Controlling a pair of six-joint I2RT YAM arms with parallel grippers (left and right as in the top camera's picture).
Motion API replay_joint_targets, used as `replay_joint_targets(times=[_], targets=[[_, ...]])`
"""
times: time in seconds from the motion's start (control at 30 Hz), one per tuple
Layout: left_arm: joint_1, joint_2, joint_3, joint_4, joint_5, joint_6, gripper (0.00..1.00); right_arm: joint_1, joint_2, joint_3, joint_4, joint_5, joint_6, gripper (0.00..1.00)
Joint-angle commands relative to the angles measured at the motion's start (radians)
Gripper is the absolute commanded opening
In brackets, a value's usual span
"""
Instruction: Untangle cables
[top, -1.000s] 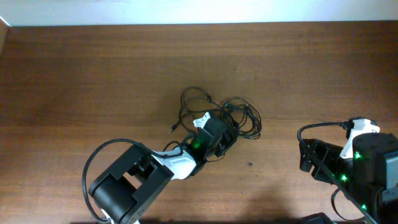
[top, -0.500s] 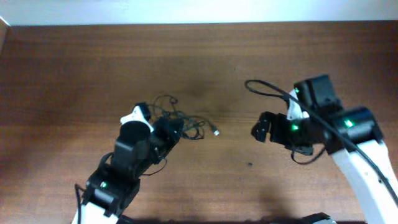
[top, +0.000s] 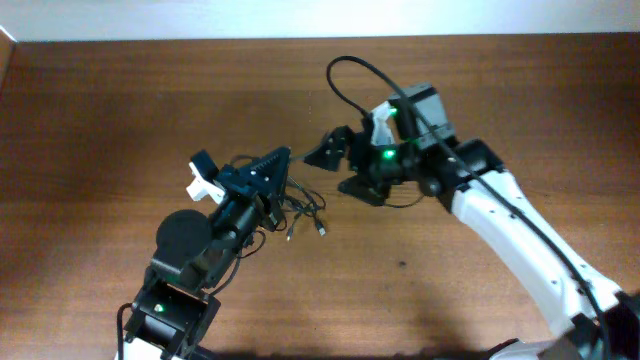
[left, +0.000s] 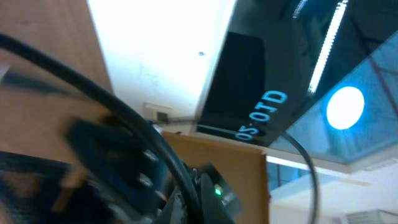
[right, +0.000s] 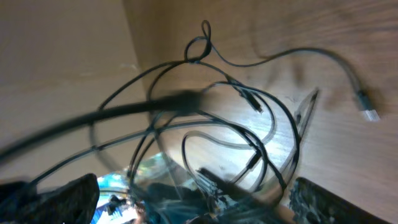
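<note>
The cables (top: 296, 206) are thin black wires in a loose tangle at the table's middle left, with a pale plug tip (top: 322, 232) trailing toward the front. My left gripper (top: 282, 157) is tilted up above the tangle with its fingers drawn to a point, and wires hang from it. Its wrist view is blurred, faces the ceiling and shows a thin wire at the right. My right gripper (top: 338, 170) is open just right of the tangle. In the right wrist view the loops (right: 236, 118) lie between its wide-apart fingers (right: 199, 208), and a pale plug (right: 368, 114) lies at the right.
The wooden table (top: 520, 100) has a pale wall along its far edge. The right arm's thick black cable (top: 345, 75) arcs above its wrist and crosses the left wrist view (left: 124, 118). The left arm's base (top: 180, 290) stands at the front left.
The right arm has swung left from mid right to the tangle. The left gripper has risen and tilted up, and the cables have spread a little toward the front.
</note>
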Motion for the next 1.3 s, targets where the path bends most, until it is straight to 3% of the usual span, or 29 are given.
replay_joint_targets(times=[0.0, 0.1, 0.13, 0.17, 0.2, 0.3, 0.37, 0.43, 0.57, 0.63, 0.67, 0.73, 0.77, 0.8, 0.83, 0.93, 0.97, 1.0, 1.07, 1.17, 1.23, 1.27], targets=[[0.007, -0.011, 0.012, 0.119, -0.072, -0.021, 0.0, 0.094, 0.117, 0.005, 0.048, 0.032, 0.193, 0.99], [0.007, -0.011, 0.012, 0.208, -0.305, -0.02, 0.0, 0.192, 0.166, 0.005, 0.048, 0.026, 0.19, 0.97], [0.007, -0.011, 0.012, 0.224, -0.36, -0.02, 0.02, 0.203, 0.166, 0.005, 0.046, 0.026, 0.162, 0.66], [0.007, -0.011, 0.012, 0.222, -0.423, -0.015, 0.04, 0.203, 0.166, 0.005, 0.028, 0.03, 0.122, 0.28], [0.007, -0.01, 0.012, 0.222, -0.453, 0.04, 0.05, 0.192, 0.166, 0.005, -0.032, 0.058, 0.06, 0.04], [0.007, -0.01, 0.012, 0.213, -0.477, 0.21, 0.05, 0.137, 0.165, 0.005, -0.267, 0.362, -0.062, 0.04], [0.033, -0.016, 0.012, 0.211, -0.559, 0.513, 0.07, 0.003, 0.165, 0.005, -0.446, 0.703, -0.103, 0.04], [0.09, -0.026, 0.012, 0.197, -0.558, 0.625, 0.08, -0.108, 0.165, 0.006, -0.471, 0.74, -0.189, 0.04], [0.157, -0.02, 0.012, -0.078, -0.518, 0.624, 0.04, -0.252, 0.159, 0.006, -0.481, 0.673, -0.388, 0.04], [0.157, 0.013, 0.012, -0.212, -0.414, 0.624, 0.03, -0.237, 0.137, 0.007, -0.474, 0.649, -0.488, 0.04], [0.157, 0.052, 0.012, -0.258, -0.33, 0.624, 0.08, -0.232, 0.118, 0.008, -0.462, 0.626, -0.545, 0.04], [0.157, 0.171, 0.012, -0.222, -0.05, 0.624, 0.36, -0.23, 0.02, 0.008, -0.394, 0.434, -0.75, 0.04], [0.157, 0.229, 0.012, -0.15, 0.101, 0.624, 0.61, -0.23, -0.014, 0.008, -0.374, 0.393, -0.796, 0.04], [0.157, 0.303, 0.012, -0.062, 0.276, 0.624, 0.97, -0.23, -0.037, 0.008, -0.363, 0.364, -0.839, 0.04], [0.145, 0.383, 0.012, 0.041, 0.43, 0.624, 0.99, -0.23, -0.045, 0.008, -0.36, 0.362, -0.862, 0.04], [0.065, 0.544, 0.012, 0.263, 0.525, 0.531, 0.99, -0.23, -0.045, 0.008, -0.361, 0.351, -0.861, 0.04], [0.037, 0.59, 0.012, 0.261, 0.525, 0.499, 0.84, -0.23, -0.045, 0.008, -0.364, 0.35, -0.861, 0.04], [0.021, 0.616, 0.012, 0.227, 0.521, 0.46, 0.76, -0.23, -0.045, 0.008, -0.369, 0.35, -0.861, 0.04], [0.01, 0.653, 0.012, 0.127, 0.521, 0.371, 0.8, -0.23, -0.045, 0.008, -0.379, 0.351, -0.861, 0.04], [0.011, 0.664, 0.012, 0.072, 0.483, 0.372, 0.76, -0.23, -0.045, 0.008, -0.391, 0.351, -0.86, 0.04], [0.01, 0.664, 0.012, 0.043, 0.432, 0.372, 0.68, -0.23, -0.045, 0.008, -0.391, 0.35, -0.856, 0.04], [0.01, 0.664, 0.012, 0.031, 0.407, 0.372, 0.52, -0.23, -0.045, 0.008, -0.391, 0.346, -0.849, 0.04]])
